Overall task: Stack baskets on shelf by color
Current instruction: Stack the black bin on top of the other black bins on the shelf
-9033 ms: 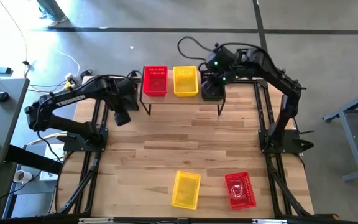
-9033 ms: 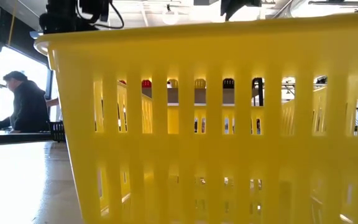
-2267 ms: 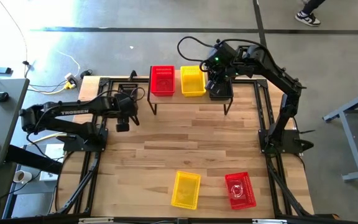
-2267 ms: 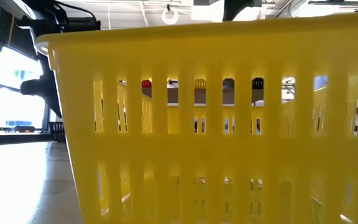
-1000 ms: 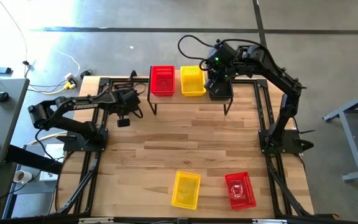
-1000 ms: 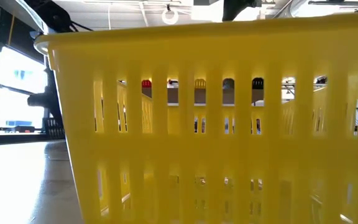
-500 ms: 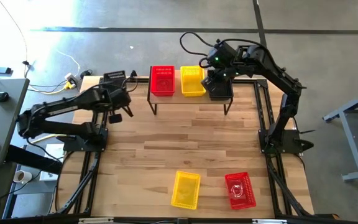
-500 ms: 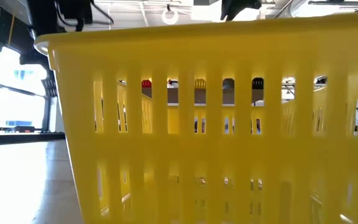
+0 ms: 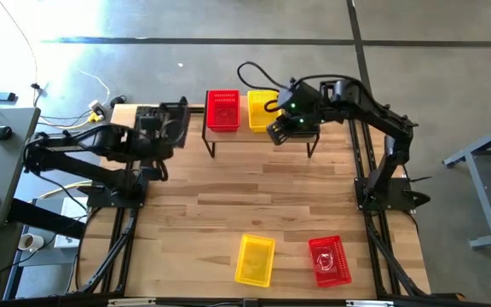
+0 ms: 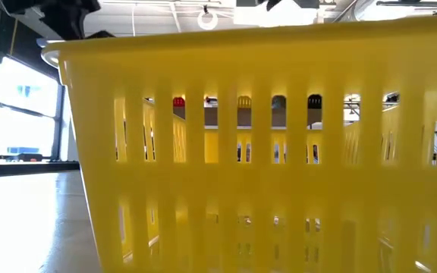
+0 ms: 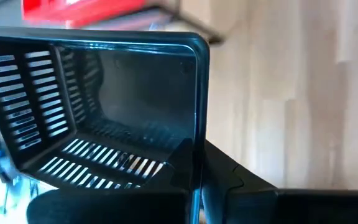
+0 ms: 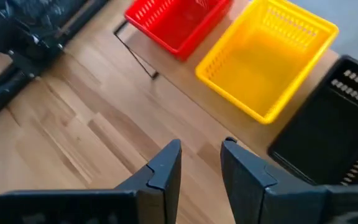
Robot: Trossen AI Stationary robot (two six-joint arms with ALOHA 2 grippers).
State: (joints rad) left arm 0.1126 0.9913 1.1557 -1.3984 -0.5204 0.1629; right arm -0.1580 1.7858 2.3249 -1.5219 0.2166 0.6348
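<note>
While the desk (image 9: 254, 200) is filling most of the high view, its wooden top is carrying the shelf (image 9: 258, 136) along the upper edge of the frame, slightly right of centre. 2 dark arms are reaching in over it. The left arm (image 9: 75, 153) is stretching across the upper left of the high view, and the left pincer (image 11: 194, 177) is clamping shut on the rim of a black basket (image 9: 170, 122) held just left of the shelf; in the left wrist view that basket (image 11: 98, 106) is filling the upper left of the frame, tilted, with its slotted walls and open inside showing. The right arm (image 9: 382, 128) is bending in from the right side of the high view, and the right pincer (image 12: 201, 163) is hovering empty over the desk in front of the shelf, its fingers (image 12: 166, 165) standing a narrow gap apart.

On the shelf, 3 baskets are sitting side by side: a red basket (image 9: 222, 110), a yellow basket (image 9: 260, 109) and another black one (image 12: 328, 134), which is showing at the right edge of the right wrist view.

Near the bottom of the high view, a second yellow basket (image 9: 255, 259) and a second red basket (image 9: 329, 260) are lying apart on the desk. The low view is almost wholly filled by the near yellow basket's slotted wall (image 10: 264, 152).
</note>
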